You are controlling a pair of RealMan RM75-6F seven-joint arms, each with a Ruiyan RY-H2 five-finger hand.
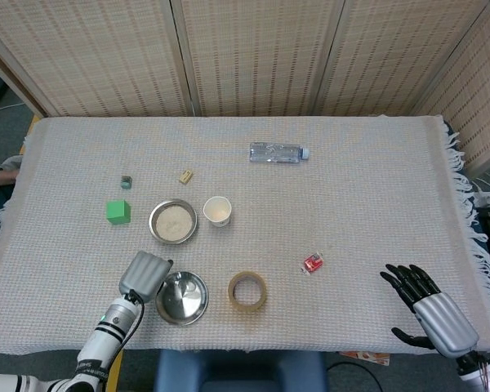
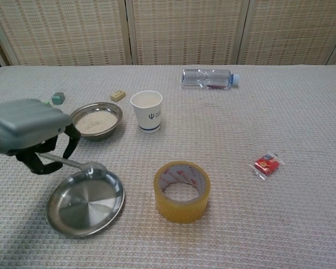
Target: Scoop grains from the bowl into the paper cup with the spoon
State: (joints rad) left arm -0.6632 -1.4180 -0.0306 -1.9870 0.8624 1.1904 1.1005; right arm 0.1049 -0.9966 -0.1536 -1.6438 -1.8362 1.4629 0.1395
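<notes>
The metal bowl of pale grains [image 1: 174,221] [image 2: 97,120] sits left of centre, with the white paper cup [image 1: 217,211] [image 2: 147,111] upright just to its right. My left hand [image 1: 144,273] [image 2: 28,131] is low at the front left and holds the metal spoon [image 2: 78,166]; the spoon's bowl hangs over the rim of the empty steel plate [image 1: 181,297] [image 2: 87,202]. My right hand [image 1: 425,302] is at the front right edge, fingers spread, holding nothing.
A tape roll [image 1: 247,291] [image 2: 181,191] lies front centre and a red packet [image 1: 313,263] [image 2: 267,165] to its right. A plastic bottle [image 1: 278,152] [image 2: 208,78] lies at the back. A green block [image 1: 118,211], a small dark cube [image 1: 126,181] and a tan eraser [image 1: 185,175] sit left.
</notes>
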